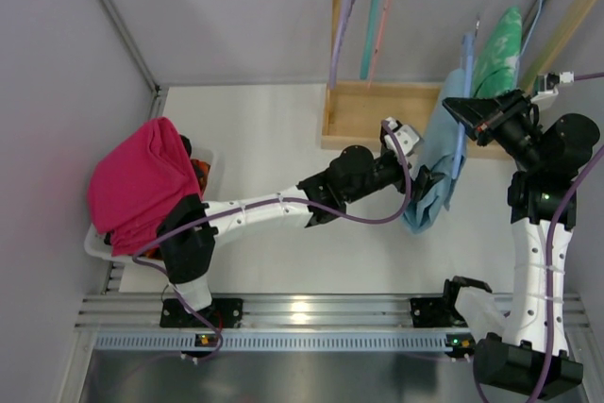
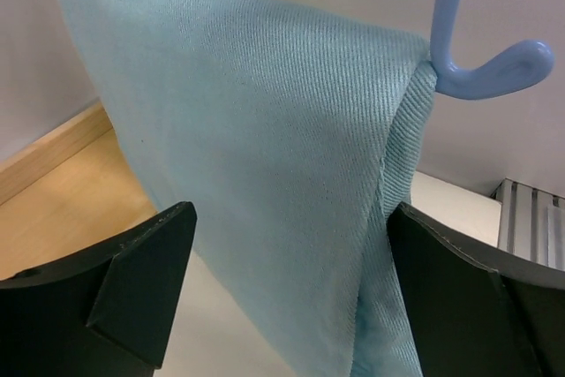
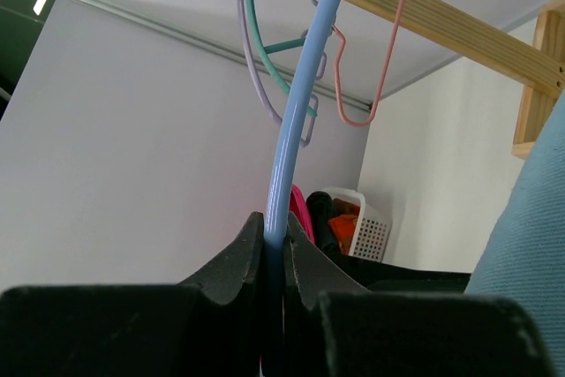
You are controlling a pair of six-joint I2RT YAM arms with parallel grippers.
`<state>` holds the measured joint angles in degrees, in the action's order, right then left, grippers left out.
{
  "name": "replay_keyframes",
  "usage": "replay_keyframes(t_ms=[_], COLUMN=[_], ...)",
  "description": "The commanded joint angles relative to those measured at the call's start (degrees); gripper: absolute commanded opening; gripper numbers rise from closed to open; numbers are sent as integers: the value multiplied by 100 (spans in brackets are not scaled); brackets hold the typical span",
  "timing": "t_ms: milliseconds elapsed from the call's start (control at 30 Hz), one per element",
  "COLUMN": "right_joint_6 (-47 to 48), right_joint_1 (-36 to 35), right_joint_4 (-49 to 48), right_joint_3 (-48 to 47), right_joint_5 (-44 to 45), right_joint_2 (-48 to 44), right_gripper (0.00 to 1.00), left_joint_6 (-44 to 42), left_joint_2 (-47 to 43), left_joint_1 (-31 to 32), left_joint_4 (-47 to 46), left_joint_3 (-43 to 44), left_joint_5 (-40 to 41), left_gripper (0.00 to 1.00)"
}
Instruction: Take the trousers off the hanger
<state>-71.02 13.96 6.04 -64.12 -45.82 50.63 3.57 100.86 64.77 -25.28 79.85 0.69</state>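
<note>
while the right pincer clamps the hanger, the left pincer gapes around the trousers.

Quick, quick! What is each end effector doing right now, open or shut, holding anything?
Left end effector: open, its fingers on either side of the light blue trousers.
Right end effector: shut on the blue hanger.

The light is soft and even, with weak shadows. A small glare shines on the ribbed silver metal rail. Both wrist views are sharp.
</note>
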Motion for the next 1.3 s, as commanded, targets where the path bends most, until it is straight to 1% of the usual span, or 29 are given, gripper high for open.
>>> replay_keyframes(t_ms=[0, 133, 233, 267, 333, 367, 467, 500, 567, 600, 633, 667, 800, 967, 1267], right_joint_6=[168, 150, 159, 159, 177, 159, 36, 36, 45, 80, 132, 307, 502, 528, 590], right_joint_1=[-95, -112, -130, -147, -148, -156, -148, -156, -156, -148, -148, -148, -16, 247, 678], right_joint_4=[-1044, -1035, -1035, -1026, -1035, -1070, -1246, -1307, -1386, -1395, -1352, -1247, -1088, -1220, -1430], right_joint_3=[-268, -294, -329, -338, -330, -286, -58, 4, 83, 92, 92, 84, 197, 557, 1208], right_joint_5=[-85, -163, -208, -225, -278, -313, -480, -506, -612, -638, -656, -656, -726, -1007, -1139], right_joint_2=[-256, -238, -194, -185, -159, -150, -71, -62, -10, -1, 34, 52, 140, 333, 535], right_gripper=[0, 0, 0, 0, 0, 0, 0, 0, 0, 0, 0, 0, 0, 0, 0], left_joint_6=[-59, -50, -76, -128, -164, -173, -234, -252, -304, -305, -305, -487, -700, -893, -1192], left_joint_2=[4, 109, 188, 215, 250, 259, 294, 303, 250, 215, 171, 49, -347, -803, -1208], left_joint_1=[-17, -17, -44, -52, -79, -105, -175, -184, -202, -202, -202, -202, -211, -281, -316], left_joint_4=[-408, -425, -425, -425, -425, -425, -425, -425, -425, -425, -425, -425, -469, -478, -461], left_joint_3=[118, 170, 223, 241, 311, 329, 382, 382, 364, 347, 338, 312, 224, 320, 601], left_joint_5=[107, 124, 177, 256, 292, 292, 344, 440, 493, 511, 546, 555, 520, 617, 617], left_gripper=[95, 96, 93, 86, 78, 70, 54, 36, 21, 8, 1, 0, 0, 0, 0])
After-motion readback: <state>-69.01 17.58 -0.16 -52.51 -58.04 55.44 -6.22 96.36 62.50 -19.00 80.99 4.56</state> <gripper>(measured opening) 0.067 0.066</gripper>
